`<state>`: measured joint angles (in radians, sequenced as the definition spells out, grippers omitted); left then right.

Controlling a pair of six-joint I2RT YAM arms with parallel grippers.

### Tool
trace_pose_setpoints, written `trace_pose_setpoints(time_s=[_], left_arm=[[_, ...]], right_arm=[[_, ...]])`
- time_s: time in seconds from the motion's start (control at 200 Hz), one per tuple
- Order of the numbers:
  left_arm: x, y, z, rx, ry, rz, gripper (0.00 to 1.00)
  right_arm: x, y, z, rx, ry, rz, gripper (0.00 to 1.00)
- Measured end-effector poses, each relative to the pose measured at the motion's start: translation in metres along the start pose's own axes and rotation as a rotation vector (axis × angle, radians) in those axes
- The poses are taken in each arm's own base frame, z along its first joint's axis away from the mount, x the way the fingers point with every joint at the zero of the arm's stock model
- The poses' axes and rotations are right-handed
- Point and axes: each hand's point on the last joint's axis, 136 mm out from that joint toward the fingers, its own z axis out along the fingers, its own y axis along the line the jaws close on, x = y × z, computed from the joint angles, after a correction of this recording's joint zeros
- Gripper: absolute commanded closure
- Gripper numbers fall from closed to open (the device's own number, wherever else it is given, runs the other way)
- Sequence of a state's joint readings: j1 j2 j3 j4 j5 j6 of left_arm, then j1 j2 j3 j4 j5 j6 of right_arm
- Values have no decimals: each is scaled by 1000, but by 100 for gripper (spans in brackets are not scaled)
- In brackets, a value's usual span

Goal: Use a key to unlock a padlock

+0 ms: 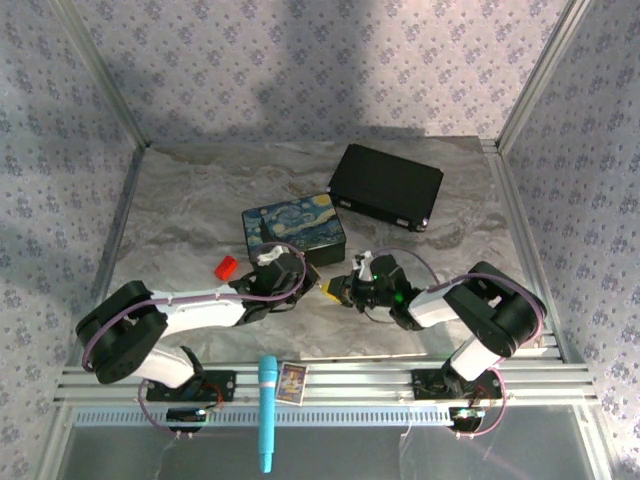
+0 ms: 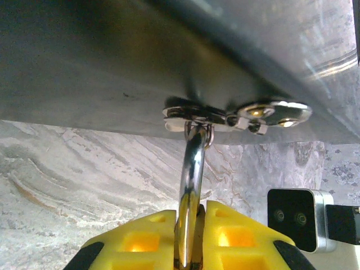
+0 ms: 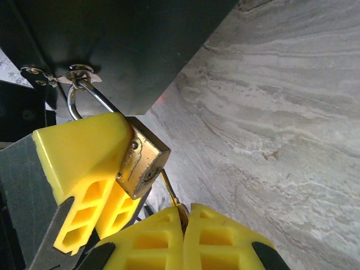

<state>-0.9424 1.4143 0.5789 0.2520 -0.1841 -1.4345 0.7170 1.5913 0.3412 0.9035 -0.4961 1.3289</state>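
The small brass padlock [image 3: 143, 163] is hanging by its silver shackle [image 2: 191, 163] from the hasp [image 2: 236, 115] at the painted box's [image 1: 295, 228] front edge, with bare counter [image 3: 281, 112] lying beside it. The left fingers [image 2: 219, 228], barely parted, are squeezing the padlock. The right fingers [image 3: 194, 239], pressed together, are pinching the key [image 3: 170, 193], whose tip is meeting the padlock's bottom face.
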Motion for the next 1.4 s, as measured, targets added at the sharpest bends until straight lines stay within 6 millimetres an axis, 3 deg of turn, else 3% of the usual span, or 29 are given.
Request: trace_pose_setpoints(time_s=[0.17, 0.425, 0.735, 1.404], left_arm=[[-1, 1, 0, -1, 0, -3, 100], [-2, 1, 0, -2, -1, -4, 100], [-1, -1, 1, 7, 9, -16, 100], [-10, 7, -1, 13, -10, -57, 100]], right_arm=[[1, -5, -3, 4, -4, 13, 100], [-2, 9, -7, -33, -16, -6, 100], [-3, 7, -7, -31, -15, -5, 100], [-12, 5, 11, -103, 58, 38, 100]])
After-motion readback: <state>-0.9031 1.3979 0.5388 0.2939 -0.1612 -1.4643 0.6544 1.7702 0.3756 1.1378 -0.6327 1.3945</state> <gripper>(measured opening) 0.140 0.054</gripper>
